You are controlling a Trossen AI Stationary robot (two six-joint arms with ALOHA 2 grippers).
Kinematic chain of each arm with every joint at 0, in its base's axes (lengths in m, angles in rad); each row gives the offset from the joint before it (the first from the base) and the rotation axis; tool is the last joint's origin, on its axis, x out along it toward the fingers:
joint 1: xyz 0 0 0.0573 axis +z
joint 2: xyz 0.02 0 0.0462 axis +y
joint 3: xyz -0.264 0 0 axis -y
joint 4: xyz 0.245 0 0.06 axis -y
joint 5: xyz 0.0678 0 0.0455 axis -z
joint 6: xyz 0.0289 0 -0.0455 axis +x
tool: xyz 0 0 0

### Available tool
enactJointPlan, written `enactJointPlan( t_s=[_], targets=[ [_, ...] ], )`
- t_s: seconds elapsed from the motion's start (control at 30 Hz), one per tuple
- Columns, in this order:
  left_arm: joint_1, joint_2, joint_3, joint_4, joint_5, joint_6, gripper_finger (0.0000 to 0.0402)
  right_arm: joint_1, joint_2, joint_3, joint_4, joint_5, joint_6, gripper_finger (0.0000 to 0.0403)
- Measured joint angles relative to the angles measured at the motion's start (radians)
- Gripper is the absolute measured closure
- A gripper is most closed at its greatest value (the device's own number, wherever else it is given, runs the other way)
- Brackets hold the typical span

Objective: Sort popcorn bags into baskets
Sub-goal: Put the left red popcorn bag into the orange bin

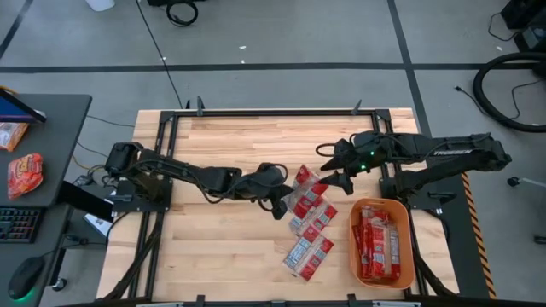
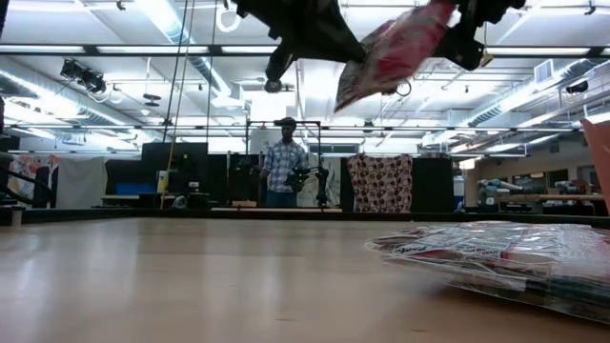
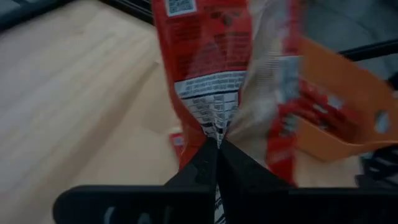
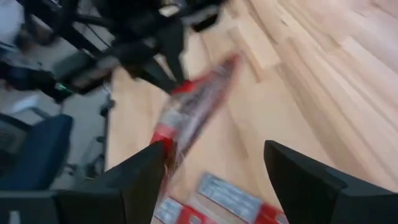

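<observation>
My left gripper (image 1: 279, 202) is shut on a flat red popcorn bag (image 1: 307, 181) and holds it above the table; the bag also shows in the low view (image 2: 396, 52). My right gripper (image 1: 329, 167) is open just past the bag's far end, which lies by one of its fingers (image 4: 149, 168). Several more red packets (image 1: 309, 232) lie flat on the wood below, also seen in the low view (image 2: 496, 252). The orange basket (image 1: 408, 247) stands at the near right with several packets in it. My left gripper pinches the bag's edge at one end (image 3: 214, 127) between its two shut fingers. The bag stretches away from the fingers, creased at the pinch. It is lifted clear of the table and slants upward toward my right gripper (image 2: 477, 24). I cannot tell whether my right gripper's finger touches the bag's end (image 4: 166, 138).
The basket (image 3: 339, 121) stands close to the loose packets on their right. A dark side table (image 1: 38, 162) with an orange-red snack bag (image 1: 24, 175) stands left of the workbench. A person (image 2: 283, 162) stands far back in the room.
</observation>
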Motion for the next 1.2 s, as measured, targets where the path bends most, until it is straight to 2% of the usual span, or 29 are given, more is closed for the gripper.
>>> enactJointPlan(
  t_s=[0.27,0.5,0.7,0.97,1.2],
  targets=[
    [0.04,0.0,0.061,-0.066,-0.016,0.124,0.0391,-0.001,0.019,0.002,0.11,-0.017,0.052,0.0144],
    [0.046,0.0,0.076,-0.103,-0.008,0.191,0.0391,-0.036,-0.014,0.0,0.123,-0.015,0.202,0.0169],
    [0.045,0.0,0.076,-0.104,0.03,0.24,0.0391,-0.087,-0.025,0.0,0.124,-0.007,0.319,0.0171],
    [0.045,0.0,0.076,-0.104,0.039,0.254,0.0391,-0.11,-0.014,0.0,0.171,-0.044,0.353,0.0172],
    [0.055,0.0,0.076,-0.105,0.035,0.27,0.0391,-0.084,0.051,0.001,0.187,-0.077,0.371,0.0172]
  ],
)
